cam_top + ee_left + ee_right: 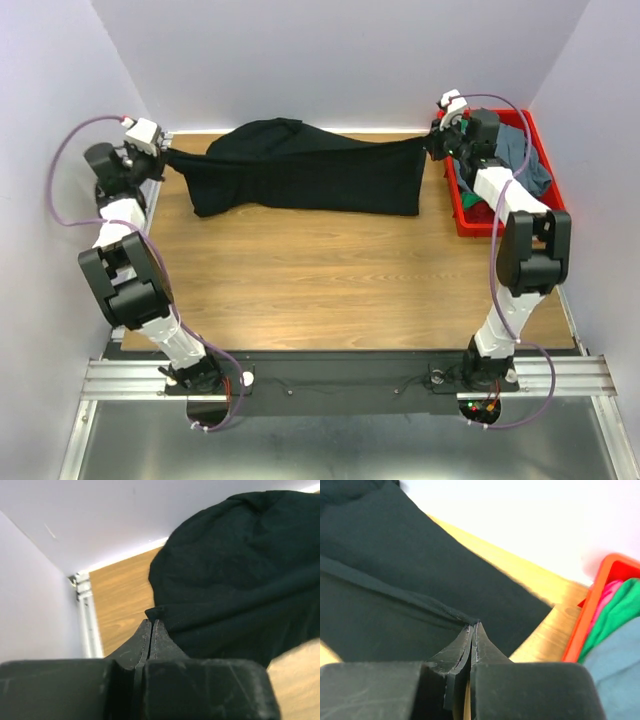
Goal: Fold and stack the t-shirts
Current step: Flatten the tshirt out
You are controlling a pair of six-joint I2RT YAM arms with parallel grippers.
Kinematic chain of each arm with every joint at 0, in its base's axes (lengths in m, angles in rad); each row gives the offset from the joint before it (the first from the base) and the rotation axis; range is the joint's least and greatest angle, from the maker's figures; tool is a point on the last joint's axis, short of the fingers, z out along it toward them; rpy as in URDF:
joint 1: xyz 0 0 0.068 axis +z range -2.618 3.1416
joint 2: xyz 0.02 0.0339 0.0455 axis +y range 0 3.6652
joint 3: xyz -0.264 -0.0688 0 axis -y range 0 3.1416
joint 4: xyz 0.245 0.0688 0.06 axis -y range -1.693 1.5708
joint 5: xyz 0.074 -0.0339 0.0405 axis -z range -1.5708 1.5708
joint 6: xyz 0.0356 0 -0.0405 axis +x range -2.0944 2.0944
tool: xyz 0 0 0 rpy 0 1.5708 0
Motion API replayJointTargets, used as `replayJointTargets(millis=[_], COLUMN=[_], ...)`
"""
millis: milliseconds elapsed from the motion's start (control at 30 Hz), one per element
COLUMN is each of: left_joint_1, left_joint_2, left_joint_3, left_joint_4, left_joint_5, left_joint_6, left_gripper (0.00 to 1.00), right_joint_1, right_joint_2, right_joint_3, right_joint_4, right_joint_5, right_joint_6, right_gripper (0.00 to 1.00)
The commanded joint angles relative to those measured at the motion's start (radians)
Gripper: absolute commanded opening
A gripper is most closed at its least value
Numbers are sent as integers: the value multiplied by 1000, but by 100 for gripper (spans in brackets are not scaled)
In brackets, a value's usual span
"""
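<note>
The large black t-shirt (305,175) is stretched across the far part of the wooden table (340,280), held up at both ends. My left gripper (163,152) is shut on its left corner; in the left wrist view the gripper (151,621) pinches the black cloth (240,570). My right gripper (430,143) is shut on its right corner; in the right wrist view the gripper (472,625) pinches the hem of the black shirt (395,580). The slate grey-blue t-shirt (528,160) and the green t-shirt (615,615) lie in the red bin (465,215).
The red plastic bin stands at the far right, its rim showing in the right wrist view (580,625). White walls close the back and sides. A metal rail (87,620) runs along the table's left edge.
</note>
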Motion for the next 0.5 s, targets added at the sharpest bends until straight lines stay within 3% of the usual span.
replayJointTargets(millis=[0, 133, 167, 233, 267, 467], left_joint_1=[59, 124, 138, 173, 184, 331], left_joint_2=[-100, -158, -170, -207, -221, -318], left_joint_3=[161, 216, 224, 220, 209, 56], left_joint_4=[-214, -528, -700, -899, -1070, -1486], left_joint_5=[125, 198, 218, 217, 205, 17], left_joint_6=[226, 487, 566, 866, 968, 1499], left_gripper=[0, 0, 0, 0, 0, 0], right_joint_1=[-9, -9, -9, -9, -9, -9], right_joint_2=[-156, -292, -315, -395, -428, -651], right_joint_3=[-15, -84, -102, -169, -197, -417], right_joint_4=[-41, -149, -211, -265, -285, -515], right_joint_5=[2, -6, 0, 0, -3, -47], right_joint_6=[-89, -173, -192, -259, -282, -486], right_gripper=[1, 1, 1, 1, 0, 1])
